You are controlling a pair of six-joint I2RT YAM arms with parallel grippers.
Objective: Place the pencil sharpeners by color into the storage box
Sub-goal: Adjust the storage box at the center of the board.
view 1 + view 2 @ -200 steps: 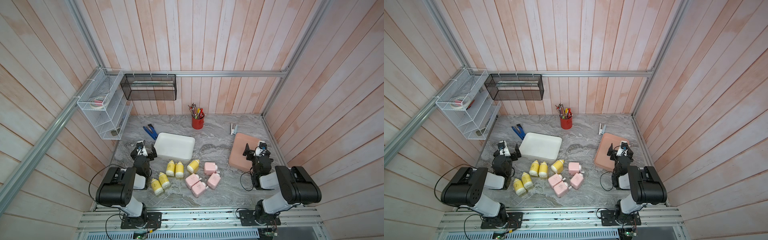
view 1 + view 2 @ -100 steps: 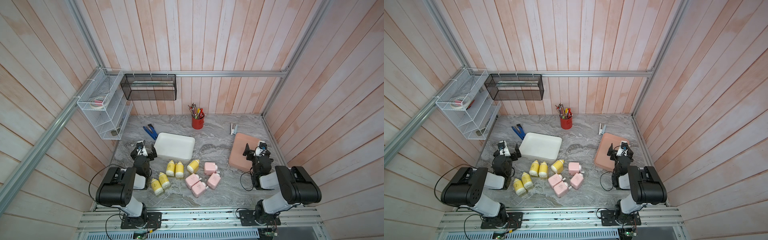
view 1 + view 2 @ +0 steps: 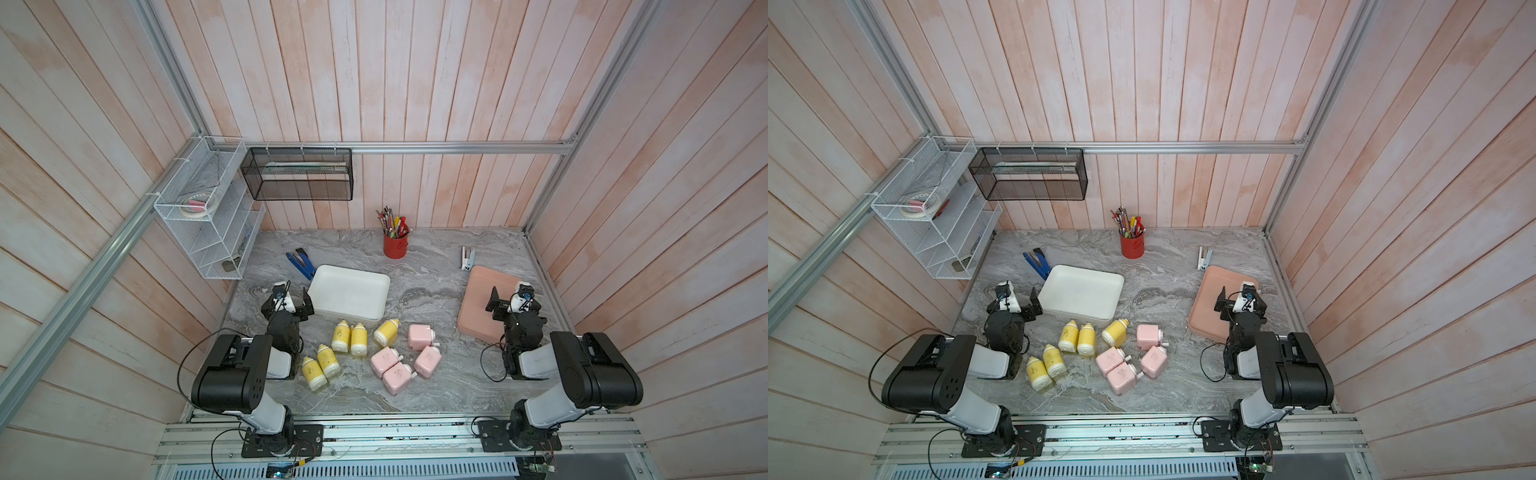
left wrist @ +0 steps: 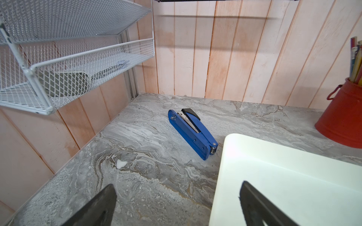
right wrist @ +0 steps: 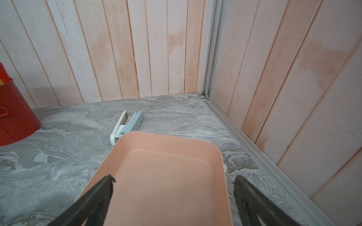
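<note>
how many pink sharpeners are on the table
4. One pink sharpener lies farthest back; the left, front and right ones huddle nearer the robot. All on the table, none visibly hidden.

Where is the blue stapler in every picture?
Top view: blue stapler by the white tray's far left corner.
Top view: blue stapler there too.
Left wrist: blue stapler beside the white tray.
Right wrist: not in it.
Shared landmark: red pencil cup.
</note>
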